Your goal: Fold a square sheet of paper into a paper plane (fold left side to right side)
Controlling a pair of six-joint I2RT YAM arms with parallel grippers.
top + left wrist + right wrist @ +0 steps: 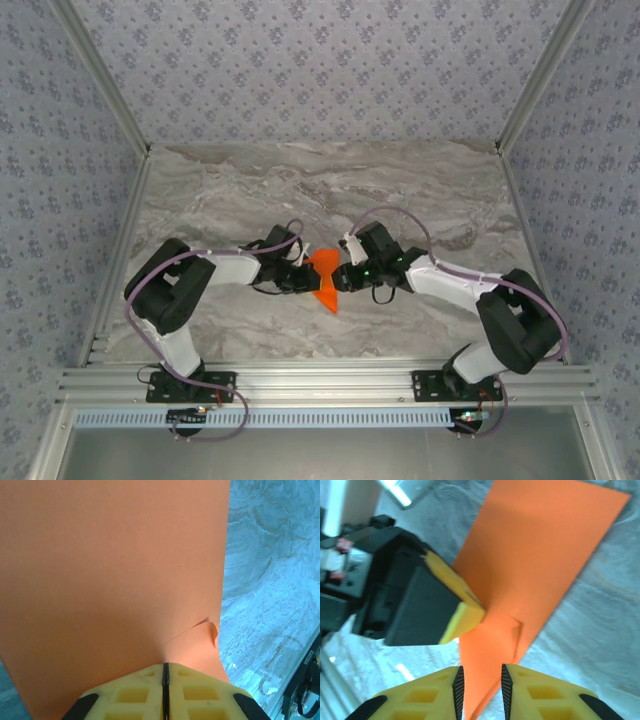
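Note:
The square sheet of paper (326, 290) is bright orange and creased into a pointed wedge, lying on the middle of the table with its tip toward the near edge. My left gripper (306, 279) comes in from the left and is shut on it; in the left wrist view the jaws (166, 666) pinch the paper (110, 570), and a small flap curls at the right. My right gripper (341, 279) faces it from the right. Its jaws (481, 674) stand a little apart, open, with the paper (535, 555) below them. The left gripper's yellow finger (466, 617) presses on the sheet.
The marble tabletop (330, 190) stretches behind and to both sides of the arms. Patterned walls enclose it on three sides. An aluminium rail (330, 382) runs along the near edge and also shows in the left wrist view (302, 690).

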